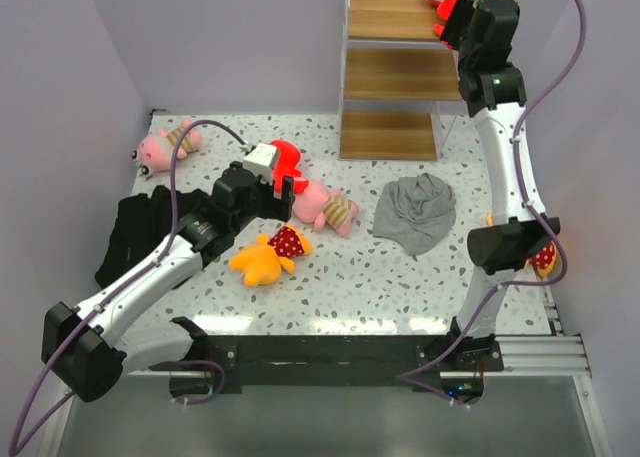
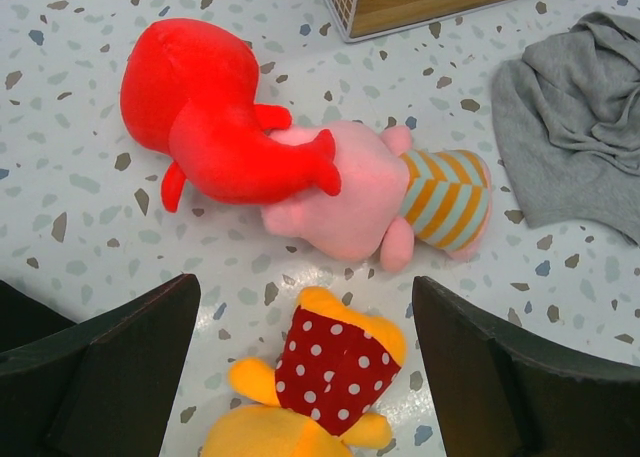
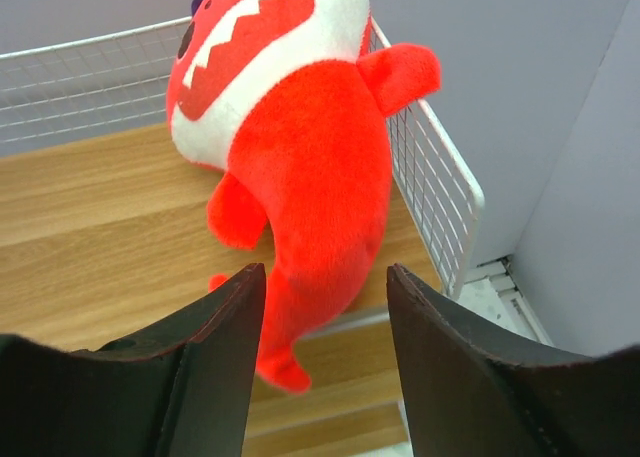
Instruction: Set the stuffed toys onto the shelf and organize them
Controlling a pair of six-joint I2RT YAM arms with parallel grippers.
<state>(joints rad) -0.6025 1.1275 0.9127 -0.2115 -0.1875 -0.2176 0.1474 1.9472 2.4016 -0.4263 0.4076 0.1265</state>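
Note:
The shelf (image 1: 392, 72) stands at the back; its top board (image 3: 90, 207) holds a red-and-white toy (image 3: 290, 147), whose tail hangs over the front edge. My right gripper (image 3: 326, 277) is open, its fingers either side of that tail; it also shows in the top view (image 1: 452, 22). My left gripper (image 2: 305, 307) is open, hovering over a yellow-orange toy (image 2: 335, 362) with a red dotted top. Beyond it lie a red toy (image 2: 205, 107) and a pink striped-shirt toy (image 2: 380, 192), touching each other. A second pink toy (image 1: 165, 145) lies at the far left. Another yellow toy (image 1: 543, 259) is partly hidden behind the right arm.
A grey cloth (image 1: 415, 212) lies right of the middle toys, near the shelf's foot. A black cloth (image 1: 135, 232) lies at the left under my left arm. Walls close in the table on the left, back and right.

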